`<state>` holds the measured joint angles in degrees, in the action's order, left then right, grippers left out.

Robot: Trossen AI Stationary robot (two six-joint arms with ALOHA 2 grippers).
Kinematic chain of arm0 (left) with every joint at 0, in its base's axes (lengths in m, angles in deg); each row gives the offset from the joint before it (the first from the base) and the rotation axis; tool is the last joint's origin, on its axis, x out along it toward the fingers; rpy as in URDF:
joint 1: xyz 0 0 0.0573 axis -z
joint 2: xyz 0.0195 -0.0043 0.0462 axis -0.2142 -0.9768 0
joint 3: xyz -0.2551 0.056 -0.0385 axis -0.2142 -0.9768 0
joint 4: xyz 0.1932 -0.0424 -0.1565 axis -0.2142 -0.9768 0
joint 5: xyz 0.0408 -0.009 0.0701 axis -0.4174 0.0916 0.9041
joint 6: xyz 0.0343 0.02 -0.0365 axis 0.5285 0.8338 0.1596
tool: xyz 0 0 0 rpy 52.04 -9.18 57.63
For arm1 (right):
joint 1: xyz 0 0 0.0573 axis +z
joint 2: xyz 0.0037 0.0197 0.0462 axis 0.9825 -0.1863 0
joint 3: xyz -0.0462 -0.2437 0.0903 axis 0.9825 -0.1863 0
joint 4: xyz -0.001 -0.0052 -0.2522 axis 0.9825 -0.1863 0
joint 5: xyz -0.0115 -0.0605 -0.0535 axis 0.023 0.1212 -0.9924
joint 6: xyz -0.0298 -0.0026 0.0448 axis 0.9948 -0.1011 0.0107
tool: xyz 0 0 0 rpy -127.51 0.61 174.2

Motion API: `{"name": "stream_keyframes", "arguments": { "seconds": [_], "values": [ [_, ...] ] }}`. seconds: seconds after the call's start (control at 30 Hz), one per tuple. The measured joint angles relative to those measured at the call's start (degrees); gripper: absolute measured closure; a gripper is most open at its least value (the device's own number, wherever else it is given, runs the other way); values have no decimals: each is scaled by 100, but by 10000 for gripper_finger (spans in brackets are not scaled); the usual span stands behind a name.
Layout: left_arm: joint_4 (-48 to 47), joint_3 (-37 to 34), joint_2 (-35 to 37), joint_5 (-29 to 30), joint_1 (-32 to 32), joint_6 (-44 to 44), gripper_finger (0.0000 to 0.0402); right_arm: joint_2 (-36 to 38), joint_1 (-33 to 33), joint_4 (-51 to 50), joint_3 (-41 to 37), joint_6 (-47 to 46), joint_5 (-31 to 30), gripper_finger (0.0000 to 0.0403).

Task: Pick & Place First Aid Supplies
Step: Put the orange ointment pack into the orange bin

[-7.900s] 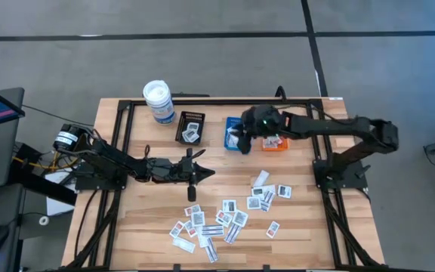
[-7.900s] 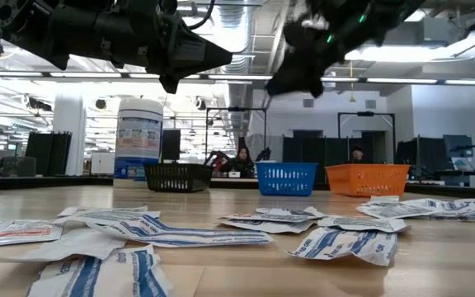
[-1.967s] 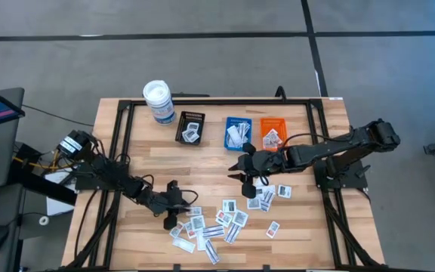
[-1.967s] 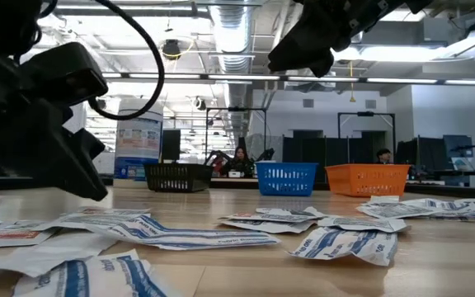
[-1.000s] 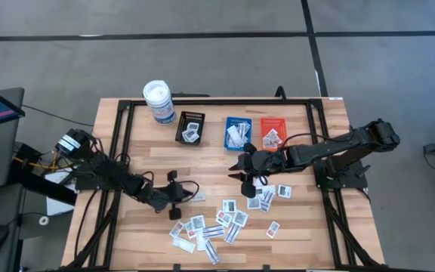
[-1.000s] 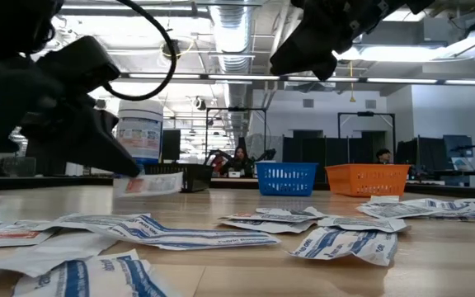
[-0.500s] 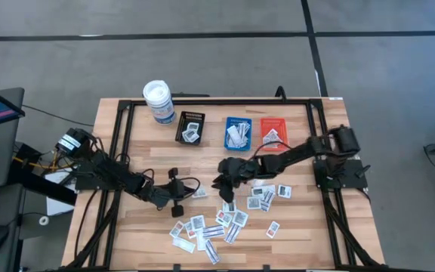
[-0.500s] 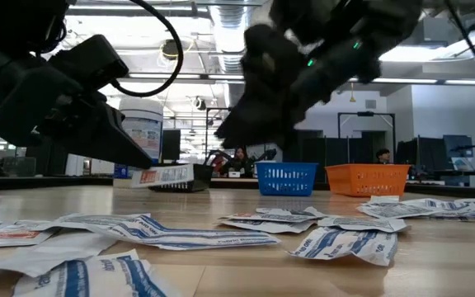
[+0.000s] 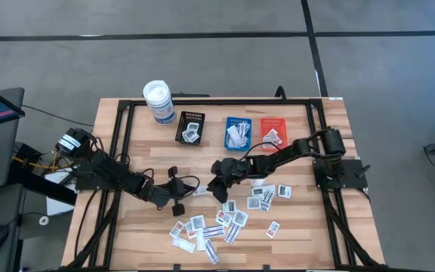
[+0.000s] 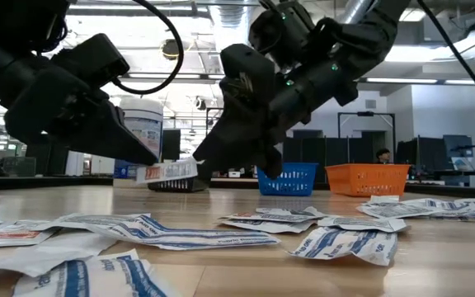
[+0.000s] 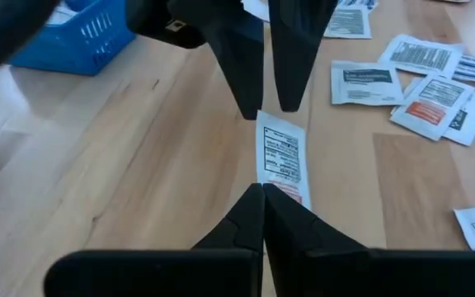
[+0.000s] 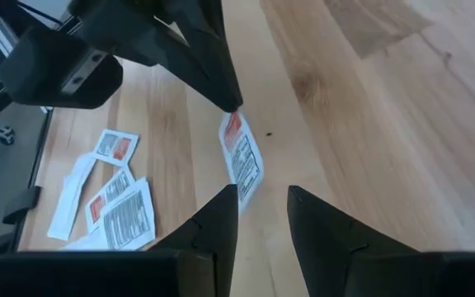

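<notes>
Left gripper (image 11: 262,191) pinches a red-print packet (image 11: 280,157) above the tabletop (image 9: 149,162); right gripper (image 12: 261,196), jaws open, should straddle its free end squarely before closing

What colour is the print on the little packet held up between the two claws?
Black text, red at one end, on the white packet; left wrist view.

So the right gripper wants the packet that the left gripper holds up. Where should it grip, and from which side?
Probably the free end of the packet. The left gripper is shut on the red-printed end, so the right gripper, jaws open, should approach from the opposite side, facing it.
</notes>
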<state>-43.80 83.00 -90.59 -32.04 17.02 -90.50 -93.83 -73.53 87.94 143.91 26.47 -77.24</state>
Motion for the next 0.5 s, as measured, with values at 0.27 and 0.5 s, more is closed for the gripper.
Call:
{"name": "stream_keyframes", "arguments": {
  "seconds": [0.27,0.5],
  "values": [
    [198,2,2,359,-185,2,396,15,-33,69,4,0,-22,301],
    [431,4,2,325,-356,1,396,14,-87,179,4,50,-37,313]
  ]
}}
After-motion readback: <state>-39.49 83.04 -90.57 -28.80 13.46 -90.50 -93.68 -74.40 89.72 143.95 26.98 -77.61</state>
